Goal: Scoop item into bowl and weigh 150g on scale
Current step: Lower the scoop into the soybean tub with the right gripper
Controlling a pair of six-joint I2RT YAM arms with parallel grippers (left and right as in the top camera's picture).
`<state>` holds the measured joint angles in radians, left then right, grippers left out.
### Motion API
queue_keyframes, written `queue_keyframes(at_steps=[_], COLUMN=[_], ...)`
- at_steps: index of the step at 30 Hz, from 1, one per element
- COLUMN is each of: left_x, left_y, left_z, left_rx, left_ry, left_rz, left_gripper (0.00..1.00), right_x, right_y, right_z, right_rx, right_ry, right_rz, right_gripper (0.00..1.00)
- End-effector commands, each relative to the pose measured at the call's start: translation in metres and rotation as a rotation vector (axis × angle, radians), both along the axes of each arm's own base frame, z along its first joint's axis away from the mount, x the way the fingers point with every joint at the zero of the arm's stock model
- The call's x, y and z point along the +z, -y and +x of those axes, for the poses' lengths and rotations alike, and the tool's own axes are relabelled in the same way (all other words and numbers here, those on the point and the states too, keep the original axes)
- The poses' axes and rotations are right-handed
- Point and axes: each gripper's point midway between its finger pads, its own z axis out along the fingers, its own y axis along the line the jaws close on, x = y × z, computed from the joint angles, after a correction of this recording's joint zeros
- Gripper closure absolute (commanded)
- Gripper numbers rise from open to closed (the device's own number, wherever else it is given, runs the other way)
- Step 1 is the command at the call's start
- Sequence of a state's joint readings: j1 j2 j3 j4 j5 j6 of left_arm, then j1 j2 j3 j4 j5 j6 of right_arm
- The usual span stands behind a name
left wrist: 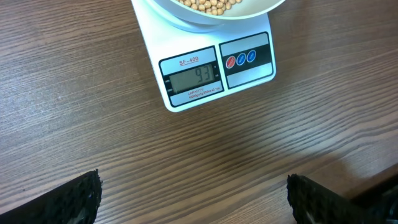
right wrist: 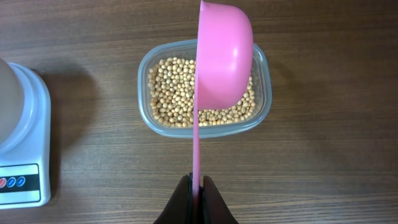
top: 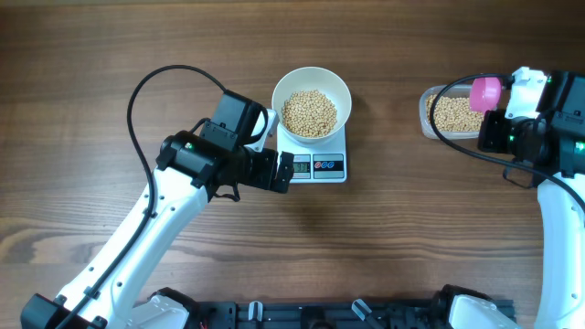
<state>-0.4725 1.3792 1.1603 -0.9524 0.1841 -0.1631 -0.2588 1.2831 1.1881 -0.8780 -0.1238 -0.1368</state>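
Beans [top: 309, 112] in your bowl [top: 343, 90] on the scale [top: 315, 166]: 93 showing, 150 wanted; right gripper [right wrist: 196, 186] clamps the scoop [right wrist: 225, 56] over the tub [right wrist: 144, 68], left gripper [left wrist: 194, 199] wide, empty.

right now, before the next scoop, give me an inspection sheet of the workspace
surface: wood-grain table, no spilled beans seen
job's things: bowl of beans sits on scale; display reads 93; tub holds more beans; pink scoop hangs over the tub
clutter: nothing seen
grippers: left gripper open, fingers empty, by the scale's front-left corner; right gripper shut on the scoop's handle
cables: black cable loops off the left arm; another runs past the tub to the right arm
surroundings: dark frame along the near edge
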Motion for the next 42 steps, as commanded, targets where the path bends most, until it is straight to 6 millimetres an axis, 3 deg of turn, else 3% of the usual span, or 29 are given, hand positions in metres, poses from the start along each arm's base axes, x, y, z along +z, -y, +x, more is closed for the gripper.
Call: queue_keyframes(at_steps=[1,10,16,18,22,25,33,42], left_x=[-0.002,-0.002,-0.002,-0.002,-0.002,-0.002,-0.002,-0.002], left_y=[0.003,0.003,0.003,0.003,0.003,0.003,0.003,0.003], left_z=[-0.002,-0.001,-0.002,-0.002,-0.001,-0.001,-0.001,-0.002], left_rx=[-0.005,-0.005,-0.005,-0.005,-0.005,-0.005,-0.005,-0.005], left_ry=[-0.012,-0.011,-0.012,-0.011,-0.011,-0.011,-0.011,-0.011], left_rz=[-0.008,-0.009,-0.008,-0.008,-0.009,-0.009,-0.008,-0.008], left_gripper=[0.00,0.00,0.00,0.00,0.00,0.00,0.00,0.00], right_x=[0.005,-0.003,-0.041,-0.048,-0.043,-0.049,-0.060,-0.068], right_y=[0.008,0.012,0.015,0.027,0.052,0.052,0.019,0.022], right_z=[0.002,0.003,0.008,0.009,0.025,0.026,0.034,0.026], right_rx=[-0.007,0.042,0.105,0.083,0.014,0.016,0.111,0.075], right_ry=[0.007,-0.024,-0.149,-0.182,-0.145,-0.155,-0.175,-0.220], right_rz=[-0.045,-0.096,-0.108,-0.166,-0.280,-0.270,-0.253,-0.300], right_gripper=[0.96,0.96,0.96,0.96,0.96,0.96,0.96,0.96])
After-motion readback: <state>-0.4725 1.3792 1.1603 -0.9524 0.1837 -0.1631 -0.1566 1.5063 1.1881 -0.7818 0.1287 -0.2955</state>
